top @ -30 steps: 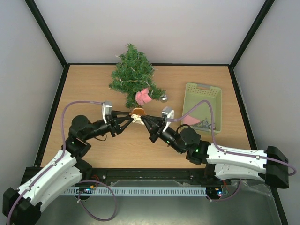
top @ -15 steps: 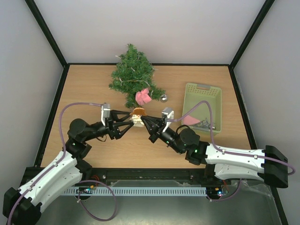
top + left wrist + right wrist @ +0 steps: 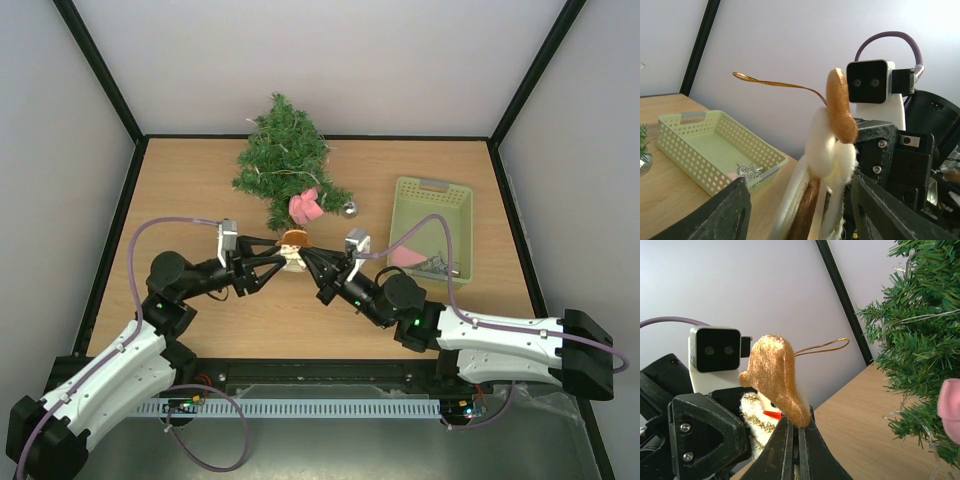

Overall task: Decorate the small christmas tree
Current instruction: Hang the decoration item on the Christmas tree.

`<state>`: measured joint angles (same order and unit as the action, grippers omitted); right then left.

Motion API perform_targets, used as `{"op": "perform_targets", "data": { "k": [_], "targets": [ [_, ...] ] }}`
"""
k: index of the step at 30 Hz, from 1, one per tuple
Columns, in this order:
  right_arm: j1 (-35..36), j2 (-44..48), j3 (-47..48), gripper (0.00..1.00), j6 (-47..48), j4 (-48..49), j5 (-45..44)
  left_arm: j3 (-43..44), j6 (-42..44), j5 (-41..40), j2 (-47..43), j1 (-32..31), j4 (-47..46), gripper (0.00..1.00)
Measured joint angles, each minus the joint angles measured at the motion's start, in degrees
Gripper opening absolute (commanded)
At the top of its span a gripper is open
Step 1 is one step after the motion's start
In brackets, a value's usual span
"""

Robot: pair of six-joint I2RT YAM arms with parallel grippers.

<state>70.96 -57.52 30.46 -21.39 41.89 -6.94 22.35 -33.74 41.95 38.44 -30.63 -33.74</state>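
The small christmas tree (image 3: 282, 160) lies at the back centre of the table, also filling the right of the right wrist view (image 3: 920, 340). A plush snowman ornament (image 3: 293, 245) with a gold hat, orange nose and gold hanging loop (image 3: 822, 346) sits between both grippers. My right gripper (image 3: 305, 258) is shut on its side, by the face. My left gripper (image 3: 278, 252) is open, one finger (image 3: 725, 215) well clear of the snowman (image 3: 832, 150) on its left and the other (image 3: 885, 210) close on its right.
A pink ornament (image 3: 305, 207) and a silver ball (image 3: 349, 210) hang at the tree's lower branches. A pale green perforated basket (image 3: 432, 228) at the right holds a pink piece and silver star ornaments (image 3: 751, 172). Black frame posts edge the table.
The left jaws have spread apart around the snowman, and the left wrist has drawn back a little. The right gripper keeps its hold and has barely moved.
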Motion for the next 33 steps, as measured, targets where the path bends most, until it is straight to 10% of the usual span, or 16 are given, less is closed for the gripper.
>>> {"op": "perform_targets", "data": {
  "k": [5, 13, 22, 33],
  "targets": [
    [0.0, -0.5, 0.0, 0.02, -0.7, 0.5, 0.6, 0.2, 0.5, -0.2, 0.3, 0.0, 0.7, 0.43],
    [0.0, -1.2, 0.0, 0.05, -0.7, 0.9, 0.5, 0.3, 1.2, -0.1, 0.7, 0.0, 0.7, 0.03],
    [0.0, 0.4, 0.0, 0.51, -1.8, -1.4, -2.2, 6.6, 8.6, -0.5, 1.3, 3.6, 12.3, 0.02],
    [0.0, 8.4, 0.0, 0.99, -3.6, -11.2, -7.3, 15.7, 12.8, 16.7, 7.6, 29.9, 17.8, 0.02]
  ]
}}
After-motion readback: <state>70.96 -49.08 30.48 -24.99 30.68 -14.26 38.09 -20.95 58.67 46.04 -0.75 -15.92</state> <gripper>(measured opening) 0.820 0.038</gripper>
